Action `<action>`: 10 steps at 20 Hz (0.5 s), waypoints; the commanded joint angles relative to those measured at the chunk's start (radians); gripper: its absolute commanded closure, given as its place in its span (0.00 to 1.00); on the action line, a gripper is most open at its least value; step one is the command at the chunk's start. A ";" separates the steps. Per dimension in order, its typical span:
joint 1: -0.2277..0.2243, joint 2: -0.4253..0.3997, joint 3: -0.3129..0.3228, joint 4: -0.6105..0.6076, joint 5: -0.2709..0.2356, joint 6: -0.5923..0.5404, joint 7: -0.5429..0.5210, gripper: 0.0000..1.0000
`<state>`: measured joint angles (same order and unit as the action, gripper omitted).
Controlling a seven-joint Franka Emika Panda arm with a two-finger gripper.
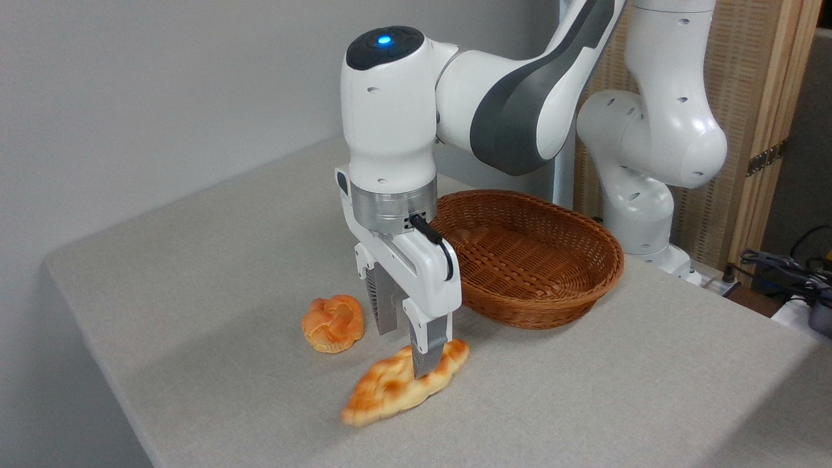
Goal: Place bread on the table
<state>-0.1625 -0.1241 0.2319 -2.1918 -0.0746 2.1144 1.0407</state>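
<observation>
The bread (390,390), a long braided golden loaf with browned ridges, lies on the grey-beige table (195,273) near its front edge, its left end slightly blurred. My gripper (406,353) points straight down over the loaf's middle. Its fingers stand apart, so it is open: the near finger (429,351) covers the loaf's middle, and the far finger (383,312) stands clear behind the loaf with a strip of table showing between them. I cannot tell whether the near finger touches the bread.
A small round orange knotted bun (333,323) sits on the table just left of the gripper. A brown oval wicker basket (572,286) stands empty behind and to the right. The arm's base (640,214) rises behind the basket. Cables (790,270) lie at the far right.
</observation>
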 commanded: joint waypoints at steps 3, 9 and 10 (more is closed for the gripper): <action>0.000 -0.037 0.004 0.088 -0.004 -0.103 -0.042 0.00; 0.038 -0.034 -0.078 0.348 -0.007 -0.332 -0.171 0.00; 0.059 -0.032 -0.121 0.369 -0.002 -0.333 -0.213 0.00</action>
<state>-0.1554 -0.1785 0.2057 -1.9189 -0.0746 1.8232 0.9373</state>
